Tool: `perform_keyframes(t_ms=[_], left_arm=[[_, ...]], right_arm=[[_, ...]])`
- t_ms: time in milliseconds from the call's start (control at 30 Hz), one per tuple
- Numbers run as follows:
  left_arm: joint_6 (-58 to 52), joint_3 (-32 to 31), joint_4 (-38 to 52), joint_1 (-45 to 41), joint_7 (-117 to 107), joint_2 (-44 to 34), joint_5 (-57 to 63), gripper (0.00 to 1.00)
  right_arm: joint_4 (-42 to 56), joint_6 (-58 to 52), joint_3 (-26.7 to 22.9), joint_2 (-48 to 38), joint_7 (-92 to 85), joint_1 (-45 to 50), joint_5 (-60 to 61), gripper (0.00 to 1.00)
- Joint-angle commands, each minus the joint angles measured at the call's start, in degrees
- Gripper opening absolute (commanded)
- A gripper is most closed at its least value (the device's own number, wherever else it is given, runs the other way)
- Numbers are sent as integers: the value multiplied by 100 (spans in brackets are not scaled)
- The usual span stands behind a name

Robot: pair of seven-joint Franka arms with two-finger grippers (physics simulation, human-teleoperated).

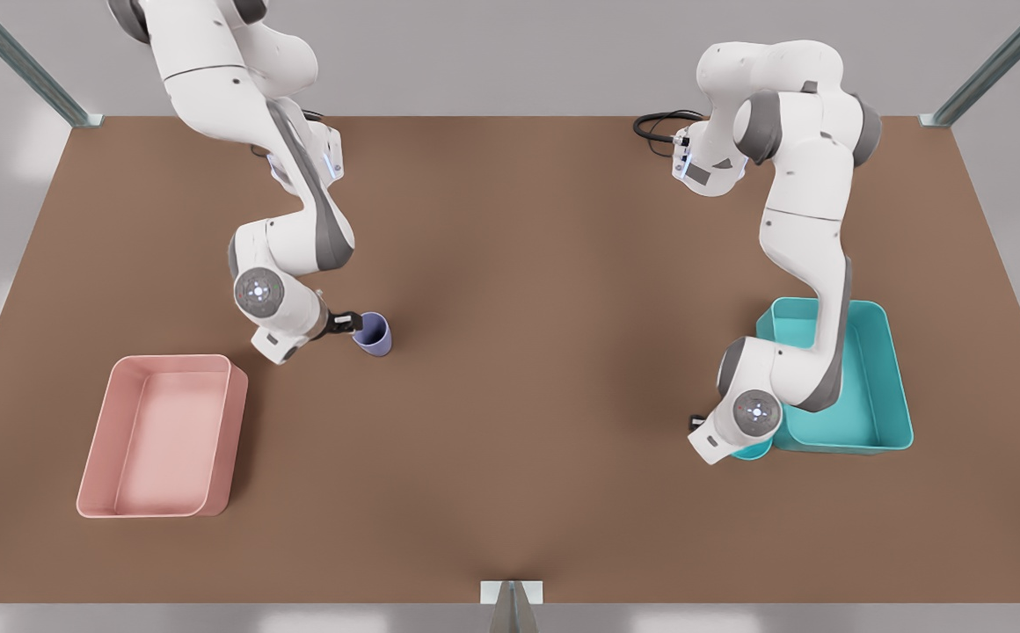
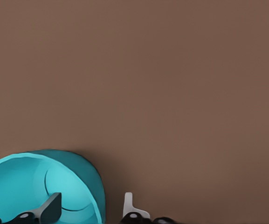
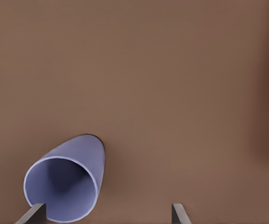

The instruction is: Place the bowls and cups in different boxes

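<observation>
I see the lavender cup (image 1: 373, 333) upright on the table, well right of the empty pink box (image 1: 163, 436) in the front view. The small teal bowl (image 2: 41, 186) sits just beside the teal box (image 1: 870, 387), at its near-left corner.

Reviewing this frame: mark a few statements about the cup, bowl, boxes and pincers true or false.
1. The cup is inside the pink box. False: it stands on the table, beside the right pincer.
2. The right pincer is open. True.
3. The bowl lies in the teal box. False: it sits on the table just outside that box's corner.
4. The left pincer straddles the bowl's wall, one finger inside. True.
</observation>
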Motion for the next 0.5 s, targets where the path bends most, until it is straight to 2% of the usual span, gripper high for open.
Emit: perform_keyframes(t_ms=[0,300,400,467], left_arm=[[146,1,-1,0,-213,6,-35,21],[23,-43,25,-106,-1197,-170,-343,21],[-1655,-8,-1,-88,-1206,-1391,-325,21],[-2499,299,8,-88,-1188,-1997,-238,21]], right_arm=[[-105,708,-1,-10,638,17,43,100],[-729,910,8,-71,638,87,139,100],[-738,910,8,-1,638,184,183,100],[-738,919,8,87,638,193,183,100]])
